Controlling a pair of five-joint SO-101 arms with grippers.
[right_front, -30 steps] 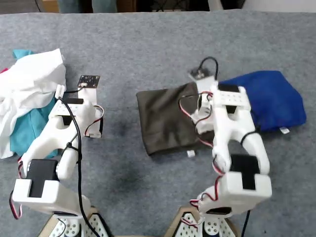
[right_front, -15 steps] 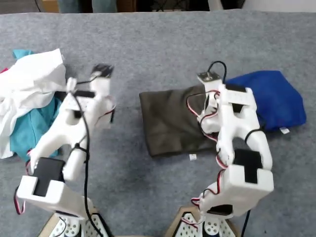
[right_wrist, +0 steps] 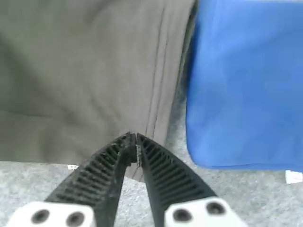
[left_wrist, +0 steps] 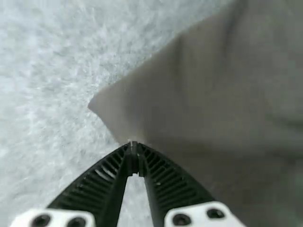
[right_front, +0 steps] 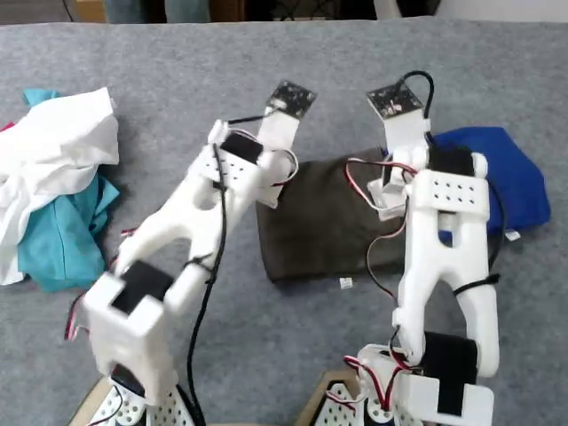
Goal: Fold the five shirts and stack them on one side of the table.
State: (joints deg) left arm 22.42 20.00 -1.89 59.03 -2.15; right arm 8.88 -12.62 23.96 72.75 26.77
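Olive shirt [right_front: 311,222] lies folded mid-table [right_front: 266,80], its right edge just beside the folded blue shirt [right_front: 508,182]. The left gripper [left_wrist: 134,161], jaws together, sits at its far left corner. The right gripper [right_wrist: 136,147], jaws also together, is over the hem near the blue one. A white shirt [right_front: 62,146] and a teal shirt [right_front: 53,244] lie crumpled at the table's left.

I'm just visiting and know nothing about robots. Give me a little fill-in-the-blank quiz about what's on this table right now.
1. Beside the folded brown shirt lies another shirt, coloured ____.
2. In the crumpled pile, a ____ shirt lies over the teal shirt.
3. Seen from each wrist camera, that arm's jaws are ____ (open or shut).
Missing words: blue; white; shut.
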